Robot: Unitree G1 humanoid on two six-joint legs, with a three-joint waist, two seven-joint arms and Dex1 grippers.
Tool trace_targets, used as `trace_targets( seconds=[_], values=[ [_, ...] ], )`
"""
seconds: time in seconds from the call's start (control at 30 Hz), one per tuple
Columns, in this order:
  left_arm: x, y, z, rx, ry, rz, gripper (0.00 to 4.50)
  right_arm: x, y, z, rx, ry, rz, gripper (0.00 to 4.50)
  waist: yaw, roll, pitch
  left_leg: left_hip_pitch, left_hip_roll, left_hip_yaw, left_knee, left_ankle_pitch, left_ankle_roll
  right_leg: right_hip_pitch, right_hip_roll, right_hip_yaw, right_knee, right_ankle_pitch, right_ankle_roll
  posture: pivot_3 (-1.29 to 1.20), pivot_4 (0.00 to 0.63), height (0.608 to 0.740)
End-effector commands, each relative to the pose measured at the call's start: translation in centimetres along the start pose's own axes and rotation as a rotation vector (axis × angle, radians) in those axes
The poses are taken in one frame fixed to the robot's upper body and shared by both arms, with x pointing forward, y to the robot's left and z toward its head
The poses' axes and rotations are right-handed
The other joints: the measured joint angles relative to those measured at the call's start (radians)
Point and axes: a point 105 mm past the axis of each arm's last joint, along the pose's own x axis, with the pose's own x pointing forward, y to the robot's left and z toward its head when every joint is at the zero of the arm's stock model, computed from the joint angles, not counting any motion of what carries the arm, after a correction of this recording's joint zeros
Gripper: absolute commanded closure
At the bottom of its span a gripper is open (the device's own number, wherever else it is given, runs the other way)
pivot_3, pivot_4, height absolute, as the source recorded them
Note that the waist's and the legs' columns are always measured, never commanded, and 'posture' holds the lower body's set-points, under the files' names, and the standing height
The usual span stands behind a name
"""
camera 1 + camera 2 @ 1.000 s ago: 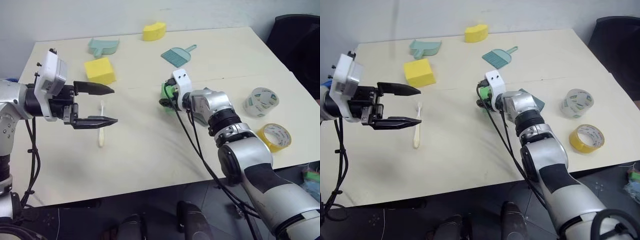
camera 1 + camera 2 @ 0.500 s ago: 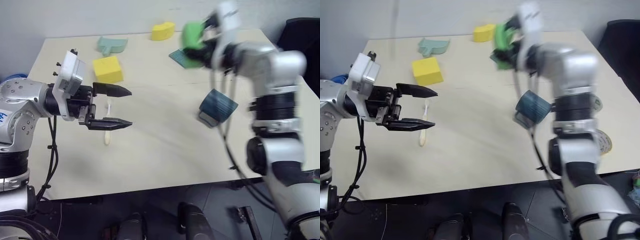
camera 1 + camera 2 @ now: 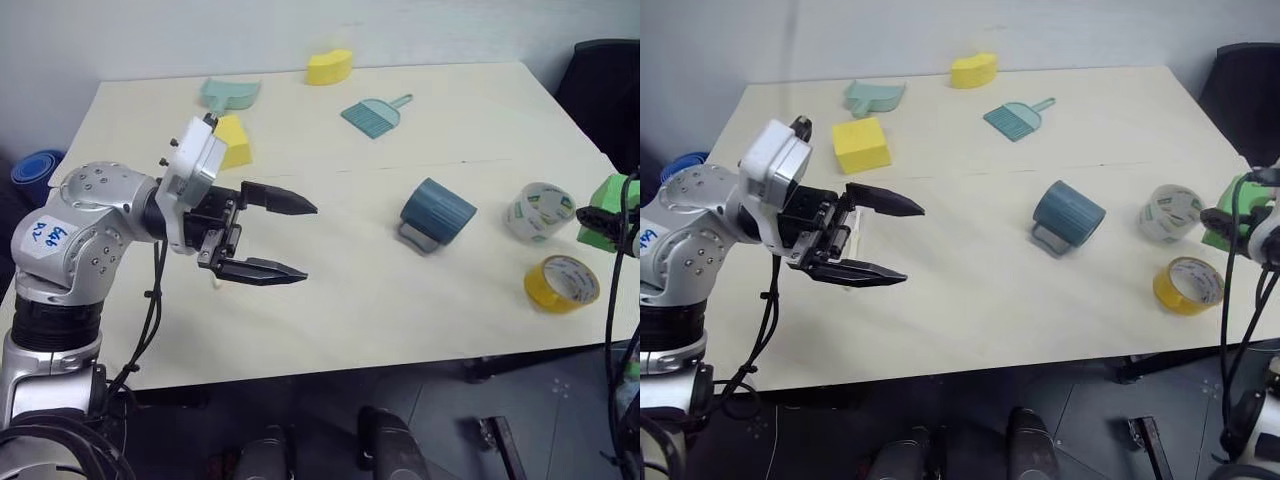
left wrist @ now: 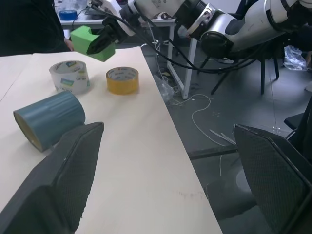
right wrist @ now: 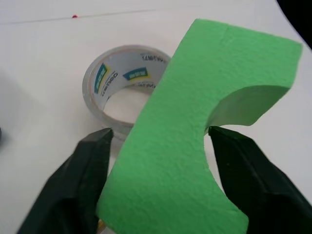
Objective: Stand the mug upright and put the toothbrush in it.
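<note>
The wide cream-coloured table (image 3: 330, 310) carries everything. Over its left part hangs the left gripper (image 3: 295, 240), two black fingers spread wide with nothing between them, pointing right across the tabletop. At the far right edge the right gripper (image 5: 158, 170) has its fingers set against both sides of a bright green foam block (image 5: 204, 122) — the block sits between them, pinched there above the clear tape roll with printed labels (image 3: 539, 211).

The dark slate-blue ribbed mug (image 3: 437, 212) lies on its side right of centre, its handle resting on the table on the near side and its mouth turned away to the left. It is well apart from both grippers. Just right of it stands the clear roll, and nearer stands a yellow tape roll (image 3: 562, 283)

On the far side lie a yellow sponge block (image 3: 862, 145), a teal dustpan (image 3: 229, 94), a teal hand brush with wide bristles (image 3: 373, 115) and a curved yellow foam piece (image 3: 330, 66). The slim cream toothbrush (image 3: 856, 232) lies on the table behind the left gripper's fingers — mostly hidden by them
</note>
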Motion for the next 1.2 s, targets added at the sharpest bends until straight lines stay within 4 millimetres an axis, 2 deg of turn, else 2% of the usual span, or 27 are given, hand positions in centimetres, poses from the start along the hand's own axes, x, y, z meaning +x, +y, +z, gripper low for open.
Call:
trace_targets(
  seconds=[0.03, 0.13, 0.2, 0.27, 0.37, 0.43, 0.53, 0.63, 0.73, 0.8, 0.9, 1.0, 1.1, 1.2],
  values=[
    [-0.2, 0.1, 1.0, 0.049, -0.001, -0.004, 0.0, -1.2, -0.6, 0.9, -0.006, -0.053, -0.025, 0.04, 0.006, 0.0, 0.0, -0.001, 0.0, 0.0, 0.0, 0.0, 0.0, 0.0, 0.0, 0.0, 0.0, 0.0, 0.0, 0.0, 0.15, 0.74],
    [-0.3, 0.2, 1.0, 0.049, 0.002, 0.002, 0.0, -1.8, -0.7, 1.9, -0.067, -0.071, -0.036, 0.04, 0.015, 0.0, 0.0, -0.002, -0.001, -0.001, 0.001, 0.0, 0.0, 0.0, 0.0, 0.0, -0.001, 0.0, 0.0, 0.0, 0.15, 0.74],
    [-0.5, 0.2, 1.0, 0.051, 0.008, 0.012, 0.0, -2.9, -0.3, 4.1, -0.204, -0.119, -0.02, 0.04, 0.02, 0.001, 0.001, -0.002, -0.001, -0.001, 0.001, 0.0, 0.0, 0.0, 0.0, 0.0, -0.001, 0.0, 0.0, 0.0, 0.15, 0.74],
    [-0.8, 0.2, 1.1, 0.052, 0.015, 0.028, 0.0, -4.3, 1.5, 6.2, -0.372, -0.15, 0.064, 0.04, 0.023, 0.002, 0.001, -0.002, -0.001, -0.001, 0.001, 0.0, 0.0, 0.0, 0.0, 0.0, -0.002, 0.0, 0.0, 0.0, 0.15, 0.74],
    [-1.5, 0.0, 1.0, 0.048, 0.033, 0.055, 0.0, -6.3, 6.3, 7.6, -0.54, -0.16, 0.284, 0.04, 0.023, 0.003, 0.002, -0.002, 0.0, -0.002, 0.001, 0.0, 0.0, 0.0, 0.0, -0.001, -0.002, 0.0, 0.0, 0.0, 0.15, 0.74],
    [-2.0, -0.1, 0.9, 0.044, 0.045, 0.073, 0.0, -7.1, 9.8, 6.8, -0.621, -0.135, 0.437, 0.04, 0.017, 0.003, 0.002, -0.001, 0.0, -0.002, 0.001, 0.0, 0.0, 0.0, 0.001, 0.0, -0.002, 0.0, 0.0, 0.0, 0.15, 0.74],
    [-2.5, -0.3, 0.9, 0.042, 0.056, 0.097, 0.0, -7.5, 14.4, 4.5, -0.649, -0.087, 0.621, 0.04, 0.016, 0.001, 0.002, -0.001, 0.001, -0.003, 0.001, 0.0, 0.0, 0.001, 0.001, -0.001, -0.002, 0.0, 0.0, 0.0, 0.15, 0.74],
    [-2.7, -0.4, 0.9, 0.041, 0.061, 0.122, 0.0, -6.7, 17.9, 0.3, -0.667, -0.002, 0.735, 0.04, 0.026, 0.001, 0.002, -0.002, 0.001, -0.004, 0.002, 0.0, 0.0, 0.001, 0.001, -0.002, -0.002, 0.0, 0.0, 0.0, 0.15, 0.74],
    [-2.8, -0.6, 1.0, 0.04, 0.066, 0.133, 0.0, -4.7, 18.7, -2.2, -0.678, 0.038, 0.696, 0.04, 0.043, 0.0, 0.002, -0.004, 0.0, -0.007, 0.003, 0.0, 0.0, 0.001, 0.0, -0.003, -0.002, 0.0, 0.0, 0.0, 0.15, 0.74],
    [-2.9, -0.8, 1.0, 0.038, 0.07, 0.139, 0.0, -2.9, 18.8, -2.9, -0.676, 0.037, 0.636, 0.04, 0.047, 0.0, 0.002, -0.004, -0.001, -0.006, 0.003, -0.001, 0.0, 0.001, 0.0, -0.002, -0.003, 0.0, 0.0, 0.0, 0.15, 0.74],
    [-3.0, -0.9, 1.0, 0.037, 0.075, 0.15, 0.0, -1.3, 19.5, -3.6, -0.633, 0.045, 0.618, 0.04, 0.046, -0.001, 0.002, -0.004, -0.001, -0.005, 0.004, 0.0, 0.0, 0.002, 0.0, -0.002, -0.003, 0.0, 0.0, 0.0, 0.15, 0.74],
    [-3.1, -1.1, 1.0, 0.039, 0.084, 0.165, 0.0, 0.6, 19.7, -4.0, -0.667, 0.031, 0.549, 0.59, 0.042, -0.001, 0.002, -0.004, -0.001, -0.005, 0.004, 0.0, 0.0, 0.001, 0.0, -0.002, -0.002, 0.0, 0.0, 0.0, 0.15, 0.74],
    [-3.1, -1.2, 0.9, 0.038, 0.09, 0.171, 0.0, 1.2, 19.8, -4.1, -0.672, 0.029, 0.527, 1.6, 0.04, -0.001, 0.002, -0.004, -0.001, -0.005, 0.003, 0.0, 0.0, 0.001, 0.0, -0.003, -0.002, 0.0, 0.0, 0.0, 0.15, 0.74],
    [-3.2, -1.3, 0.8, 0.037, 0.092, 0.181, 0.0, 1.8, 19.6, -4.8, -0.695, 0.045, 0.499, 1.6, 0.037, -0.001, 0.002, -0.004, -0.001, -0.005, 0.002, 0.0, 0.0, 0.001, 0.0, -0.003, -0.003, 0.0, 0.0, 0.0, 0.15, 0.74]
  ],
)
